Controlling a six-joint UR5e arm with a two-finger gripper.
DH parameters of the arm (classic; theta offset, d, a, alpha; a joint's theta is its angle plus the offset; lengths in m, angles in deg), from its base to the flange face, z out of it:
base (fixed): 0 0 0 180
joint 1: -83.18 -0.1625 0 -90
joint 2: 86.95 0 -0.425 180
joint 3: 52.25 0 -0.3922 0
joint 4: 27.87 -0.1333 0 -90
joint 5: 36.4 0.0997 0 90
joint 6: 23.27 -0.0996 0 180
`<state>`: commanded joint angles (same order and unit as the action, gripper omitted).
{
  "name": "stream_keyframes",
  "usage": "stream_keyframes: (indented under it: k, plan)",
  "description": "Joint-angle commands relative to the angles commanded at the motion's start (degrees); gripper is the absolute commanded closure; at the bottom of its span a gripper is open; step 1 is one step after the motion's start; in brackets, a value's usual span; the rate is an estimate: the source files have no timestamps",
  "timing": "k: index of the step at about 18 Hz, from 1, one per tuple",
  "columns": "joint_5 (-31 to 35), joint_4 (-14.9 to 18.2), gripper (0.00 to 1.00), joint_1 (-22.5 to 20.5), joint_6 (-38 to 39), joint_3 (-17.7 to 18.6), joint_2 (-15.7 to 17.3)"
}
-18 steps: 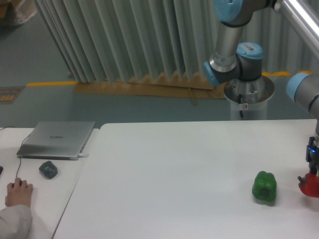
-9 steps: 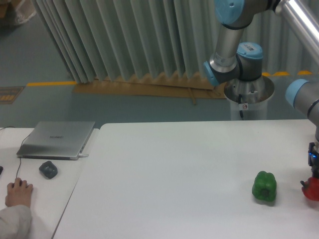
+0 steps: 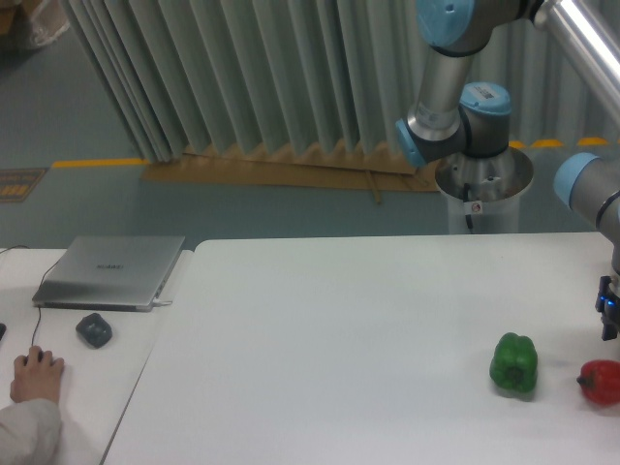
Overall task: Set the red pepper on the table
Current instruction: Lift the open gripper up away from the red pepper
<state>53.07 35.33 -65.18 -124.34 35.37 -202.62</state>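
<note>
The red pepper (image 3: 601, 381) rests on the white table (image 3: 368, 329) at its far right, close to the frame's edge. A green bell pepper (image 3: 513, 364) stands just to its left, apart from it. My gripper (image 3: 611, 329) hangs directly above the red pepper, with a small gap between them and nothing in its fingers. The frame's right edge cuts off most of the gripper, so only its dark left side with a blue light shows.
A narrower white desk (image 3: 126, 373) adjoins the table on the left, with a closed grey laptop (image 3: 111, 271), a dark small object (image 3: 94, 330) and a person's hand (image 3: 37, 373). The arm's base and pedestal (image 3: 480, 189) stand behind the table's far edge.
The gripper lowered the red pepper to the table and let go of it. The pepper now stands free below it.
</note>
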Motion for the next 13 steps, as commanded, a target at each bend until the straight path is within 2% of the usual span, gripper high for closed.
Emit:
stream_keyframes:
  k: [2, 13]
  plan:
    - [0.00, 0.09, 0.00, 0.00, 0.00, 0.09, 0.09]
    - [2.37, 1.23, 0.00, 0.27, 0.18, 0.26, 5.09]
